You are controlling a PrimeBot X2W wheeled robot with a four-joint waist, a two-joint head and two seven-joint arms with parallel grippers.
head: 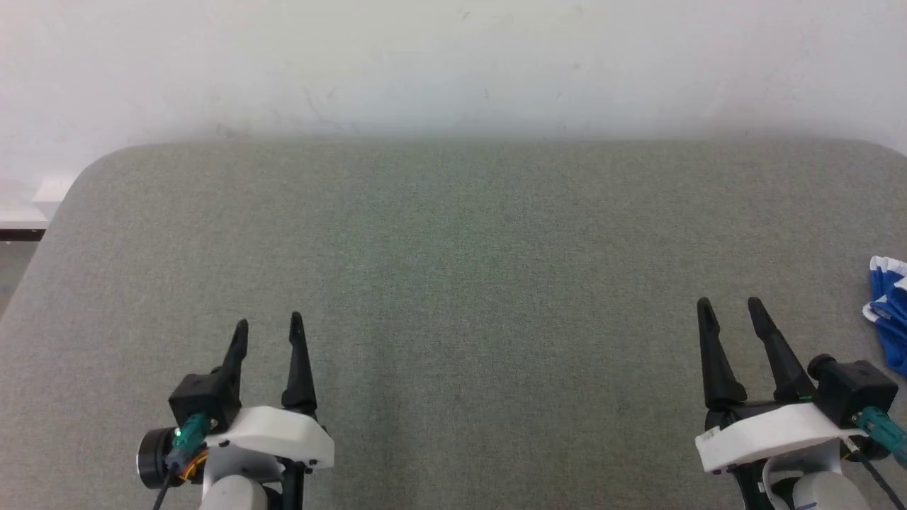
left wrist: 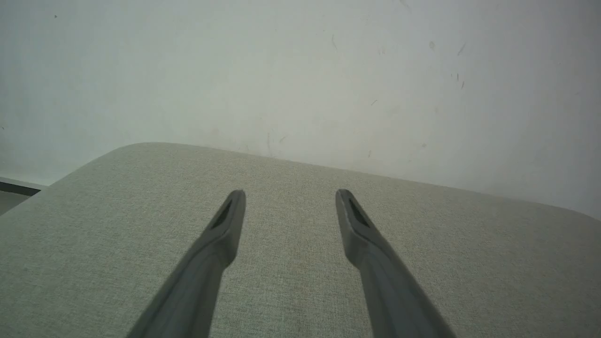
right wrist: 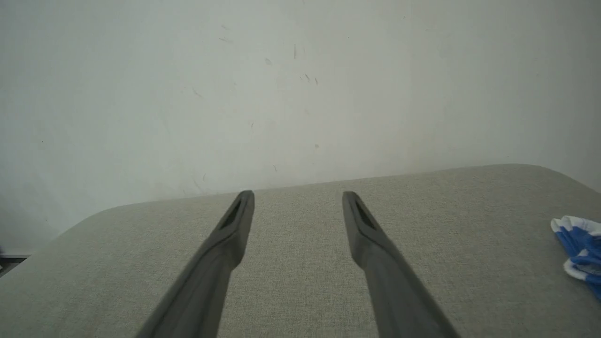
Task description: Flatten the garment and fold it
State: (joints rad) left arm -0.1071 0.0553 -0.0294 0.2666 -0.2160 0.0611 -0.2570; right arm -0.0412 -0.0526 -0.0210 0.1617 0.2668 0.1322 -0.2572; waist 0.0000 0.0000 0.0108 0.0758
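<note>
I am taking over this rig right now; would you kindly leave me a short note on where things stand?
Left claw: open, empty, over the grey table at near left.
Right claw: open, empty, at near right.
Garment: bunched at the table's right side, beyond the right claw and apart from it, partly cut off by the head view's edge.
Done: nothing, neither flattened nor folded.
Left: probably grasp it with the right claw, bring it to the middle, spread it, fold it.
</note>
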